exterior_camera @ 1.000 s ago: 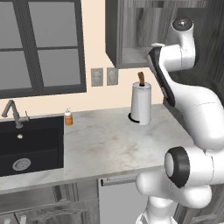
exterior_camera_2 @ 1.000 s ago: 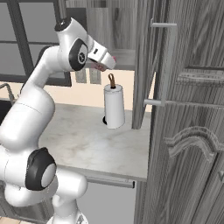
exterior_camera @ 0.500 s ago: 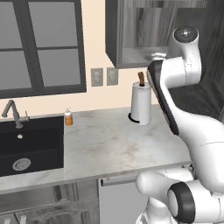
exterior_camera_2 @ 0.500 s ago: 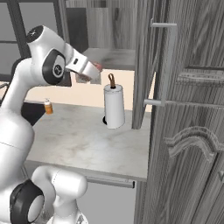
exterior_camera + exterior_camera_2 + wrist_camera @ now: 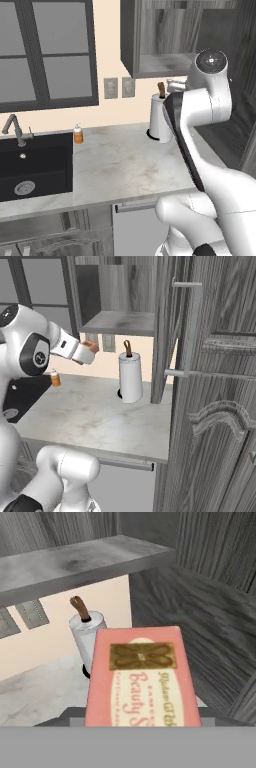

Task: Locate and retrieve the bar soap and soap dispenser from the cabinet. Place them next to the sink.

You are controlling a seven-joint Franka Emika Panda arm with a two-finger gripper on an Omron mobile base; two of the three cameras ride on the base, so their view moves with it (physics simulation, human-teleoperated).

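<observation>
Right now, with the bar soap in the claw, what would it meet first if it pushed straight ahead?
Probably the dark wood side panel, which stands straight beyond the bar soap in the hand view, below the cabinet shelf. Depth is unclear, so it might reach the counter first.

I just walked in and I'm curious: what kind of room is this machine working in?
It looks like a kitchen, a rendered one. There is a black sink with a grey faucet set in a marble counter, a paper-towel roll standing by the wall, and a dark wood-grain wall cabinet above.
</observation>
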